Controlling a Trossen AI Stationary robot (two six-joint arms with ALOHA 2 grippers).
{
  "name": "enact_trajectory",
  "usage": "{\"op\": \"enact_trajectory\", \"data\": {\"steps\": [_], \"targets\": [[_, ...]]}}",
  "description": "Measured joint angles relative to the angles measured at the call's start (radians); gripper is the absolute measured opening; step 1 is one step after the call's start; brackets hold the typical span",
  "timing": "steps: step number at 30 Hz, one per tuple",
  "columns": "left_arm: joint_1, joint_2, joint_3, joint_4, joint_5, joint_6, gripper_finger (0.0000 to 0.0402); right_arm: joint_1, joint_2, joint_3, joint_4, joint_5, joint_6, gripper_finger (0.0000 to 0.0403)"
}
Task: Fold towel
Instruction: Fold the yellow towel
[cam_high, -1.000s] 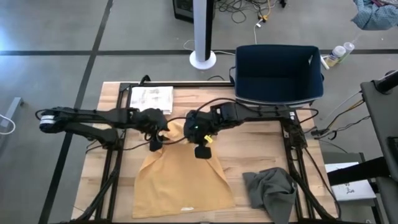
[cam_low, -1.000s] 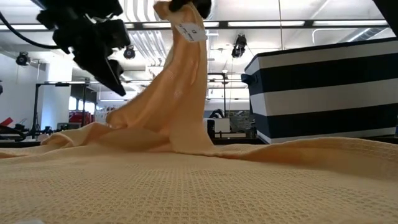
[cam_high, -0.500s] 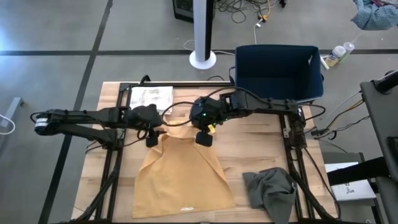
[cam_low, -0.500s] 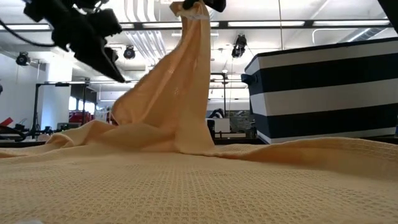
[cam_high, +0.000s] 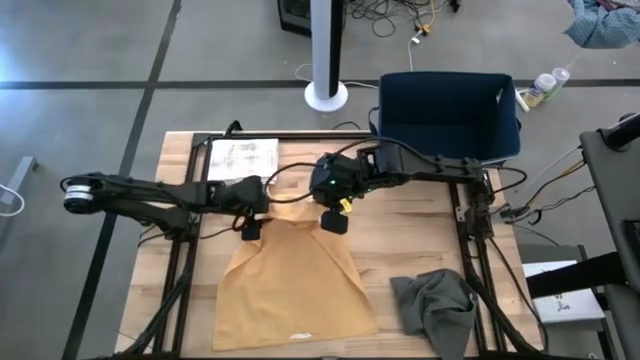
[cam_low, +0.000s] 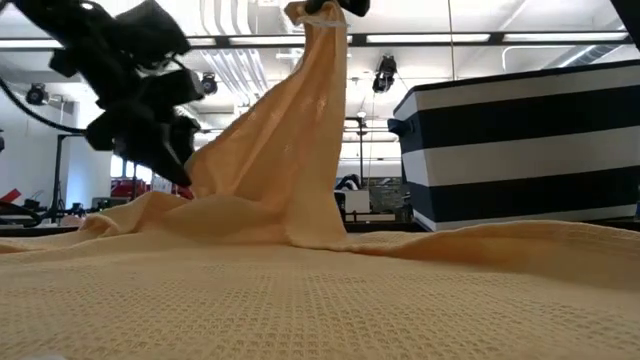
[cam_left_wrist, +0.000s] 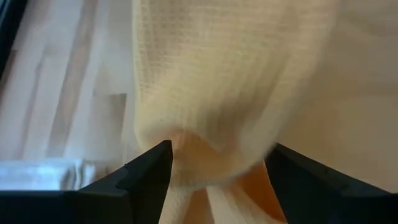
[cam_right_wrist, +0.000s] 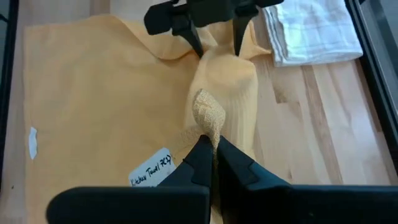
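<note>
High view: yellow towel lying spread on the wooden counter, far edge being lifted at mid-counter. Right gripper pinching that raised corner; left gripper hovering just beside the towel's far left edge. Grey cloth bunching near the right front corner, folded white towel lying at the far left, dark bin standing behind.

Low view: towel rising in a peak toward the right gripper; left gripper hanging low beside the slope.

Left wrist view: fingers standing spread wide, straddling a fold of towel, not clamping.

Right wrist view: fingers closing tight on a towel corner; left gripper gaping beyond.
</note>
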Motion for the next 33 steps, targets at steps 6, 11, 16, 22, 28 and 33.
{"op": "enact_trajectory", "data": {"steps": [6,11,16,22,28,33], "targets": [[0.011,0.12,0.052,-0.032,-0.056,0.041,0.0226,0.0,-0.021,0.0,-0.001,-0.011,-0.035,0.0],[0.023,0.205,0.115,-0.04,-0.049,0.058,0.0202,0.0,-0.039,0.0,-0.024,-0.011,-0.061,0.0],[0.023,0.213,0.197,-0.044,-0.032,0.099,0.0176,0.001,-0.041,-0.001,-0.043,-0.013,-0.083,0.0],[0.029,0.215,0.205,-0.057,-0.031,0.219,0.0159,0.009,-0.042,-0.001,-0.055,-0.028,-0.098,0.0],[0.047,0.251,0.183,-0.023,-0.031,0.29,0.0162,0.01,-0.045,-0.001,-0.056,-0.041,-0.106,0.0],[0.051,0.339,0.228,-0.009,-0.033,0.357,0.0169,0.01,-0.044,-0.005,-0.055,-0.04,-0.111,0.0]]}}
